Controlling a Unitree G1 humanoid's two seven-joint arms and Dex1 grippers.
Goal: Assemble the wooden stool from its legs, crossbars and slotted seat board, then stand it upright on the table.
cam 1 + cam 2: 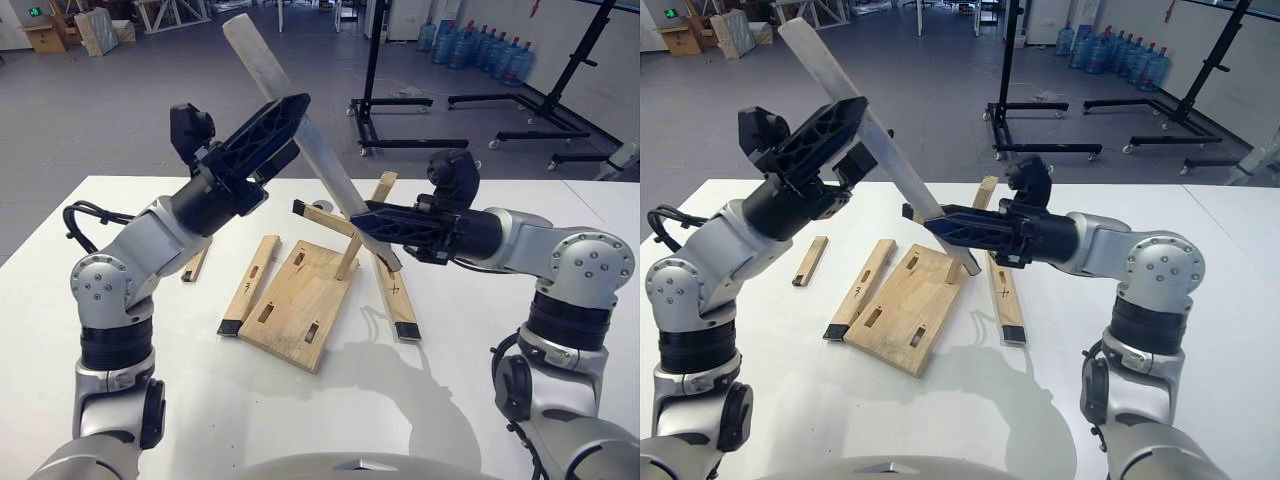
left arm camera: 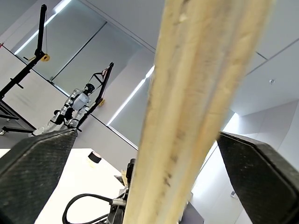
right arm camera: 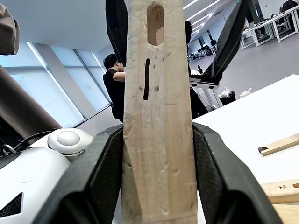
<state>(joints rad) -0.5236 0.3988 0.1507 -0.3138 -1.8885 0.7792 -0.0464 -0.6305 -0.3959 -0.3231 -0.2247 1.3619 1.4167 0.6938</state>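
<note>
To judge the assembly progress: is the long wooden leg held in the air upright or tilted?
Tilted. The leg slants from the right end effector, which clamps its lower part, up toward the robot's left.

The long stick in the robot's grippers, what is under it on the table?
Under the long stick lies the slotted seat board, with a thin stick rising from it and a leg flat beside it. The right gripper covers the thin stick's middle.
</note>
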